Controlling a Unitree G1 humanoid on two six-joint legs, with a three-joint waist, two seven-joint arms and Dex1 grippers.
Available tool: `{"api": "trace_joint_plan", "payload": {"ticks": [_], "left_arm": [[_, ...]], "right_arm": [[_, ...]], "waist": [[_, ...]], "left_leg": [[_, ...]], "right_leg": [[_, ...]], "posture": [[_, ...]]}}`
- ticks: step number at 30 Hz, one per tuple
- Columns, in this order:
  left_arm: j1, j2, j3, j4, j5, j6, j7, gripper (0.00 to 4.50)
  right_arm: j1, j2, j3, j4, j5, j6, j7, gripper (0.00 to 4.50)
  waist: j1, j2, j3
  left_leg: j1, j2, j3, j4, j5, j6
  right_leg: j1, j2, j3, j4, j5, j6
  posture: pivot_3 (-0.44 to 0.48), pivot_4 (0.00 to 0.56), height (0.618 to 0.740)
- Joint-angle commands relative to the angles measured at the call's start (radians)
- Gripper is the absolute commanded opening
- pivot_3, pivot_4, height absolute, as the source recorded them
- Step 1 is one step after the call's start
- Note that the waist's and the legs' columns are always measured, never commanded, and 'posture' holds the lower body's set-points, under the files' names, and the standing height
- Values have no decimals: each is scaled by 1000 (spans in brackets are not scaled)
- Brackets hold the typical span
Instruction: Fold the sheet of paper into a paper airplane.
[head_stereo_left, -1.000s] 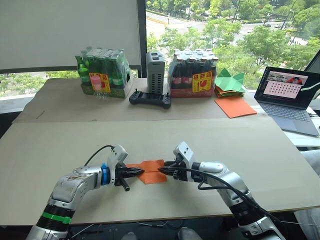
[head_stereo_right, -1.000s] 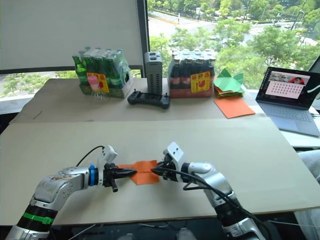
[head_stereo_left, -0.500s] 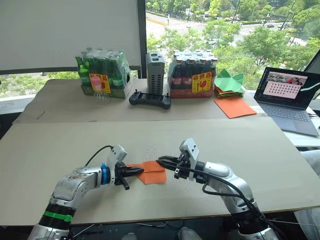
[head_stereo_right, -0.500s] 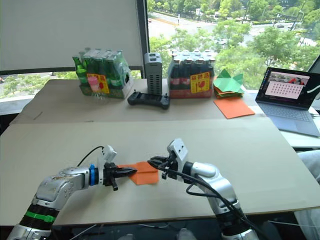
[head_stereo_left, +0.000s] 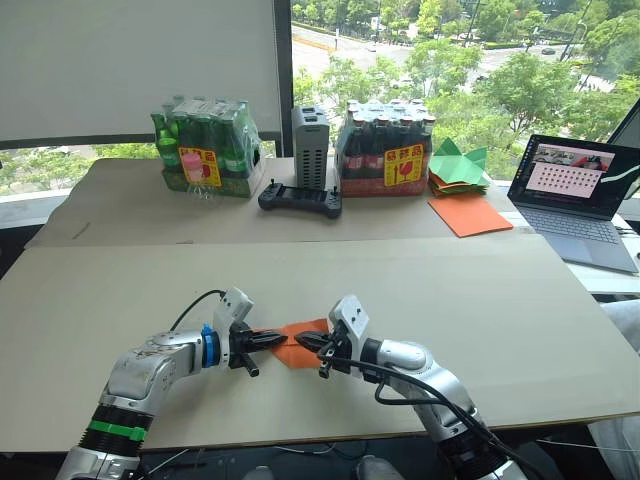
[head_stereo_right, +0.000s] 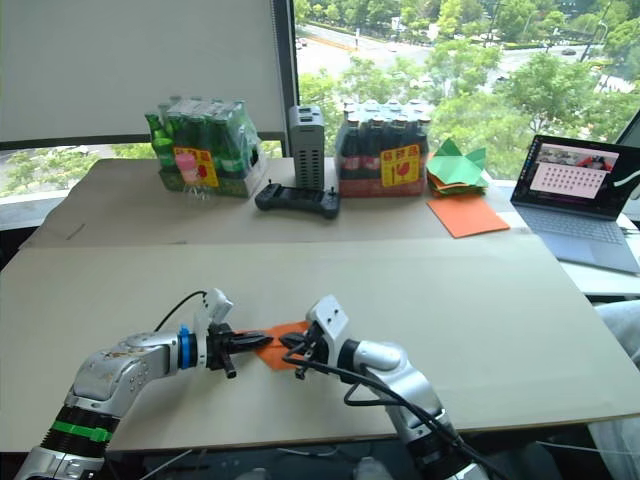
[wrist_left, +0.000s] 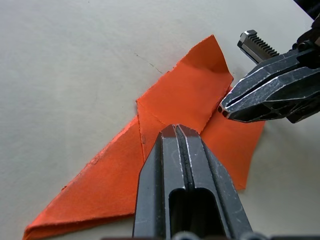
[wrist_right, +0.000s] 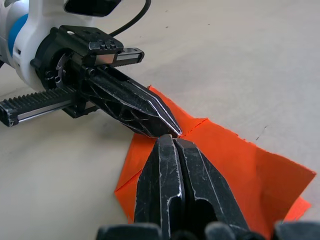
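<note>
Sheet of paper — long axis left-right

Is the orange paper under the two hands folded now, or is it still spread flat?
Folded. The sheet of paper shows layered flaps and crease lines, with a pointed corner, pressed by the left hand and right hand.

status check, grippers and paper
Left gripper shut, tip pressed on the paper. Right gripper shut, tip to tip with left over the crease. Paper partly folded, flat on table. Nothing in the way.

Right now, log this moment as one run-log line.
left gripper: shut, tip on sheet of paper | right gripper: shut, tip on sheet | sheet: folded, flat on table
</note>
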Motion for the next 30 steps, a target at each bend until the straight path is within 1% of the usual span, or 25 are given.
{"api": "trace_joint_plan", "payload": {"ticks": [1, 5, 8, 12, 16, 23, 30], "left_arm": [[29, 8, -12, 35, 42, 25, 36, 0], [33, 12, -12, 28, 41, 27, 35, 0], [36, 14, -11, 25, 40, 28, 34, 0], [41, 15, -7, 20, 39, 29, 36, 0], [42, 12, -4, 13, 34, 34, 40, 0], [42, 6, -8, -22, 19, 56, 40, 0], [40, 8, -14, -14, 25, 54, 35, 0]], "right_arm": [[-18, -10, 9, 9, -27, -8, -8, 26], [-18, -24, 33, 24, -55, 9, -7, 26], [-14, -26, 31, 22, -52, 36, -7, 26], [-26, -25, 23, 53, -76, 59, -47, 26], [-15, -50, 23, 49, -79, 56, -37, 26], [11, -100, -3, 2, -62, 96, -34, 26], [31, -143, -27, -46, -64, 128, -54, 26]], "waist": [[0, 0, 0], [-1, 0, 0], [-1, 0, 0], [-3, 0, 0], [-3, 0, 0], [3, 0, 0], [5, 0, 0]], "left_leg": [[0, 0, 0, 0, 0, 0], [0, 0, 0, 0, 0, 0], [0, 0, 0, -1, 0, 0], [1, 0, 0, -1, 0, 0], [1, 0, 0, -1, 0, 0], [1, 0, 0, -2, 0, 0], [1, 0, 0, -2, 0, 0]], "right_leg": [[0, 0, 0, 0, 0, 0], [0, 0, 0, 0, 0, 0], [0, 0, 0, 0, 0, 0], [0, 0, 0, 0, 0, 0], [0, 0, 0, 0, 0, 0], [1, 0, 0, -2, 0, 0], [1, -1, 0, -2, 0, 1]], "posture": [[0, 150, 740], [0, 150, 740], [0, 150, 740], [0, 150, 740], [0, 150, 740], [0, 150, 740], [0, 150, 740]]}}
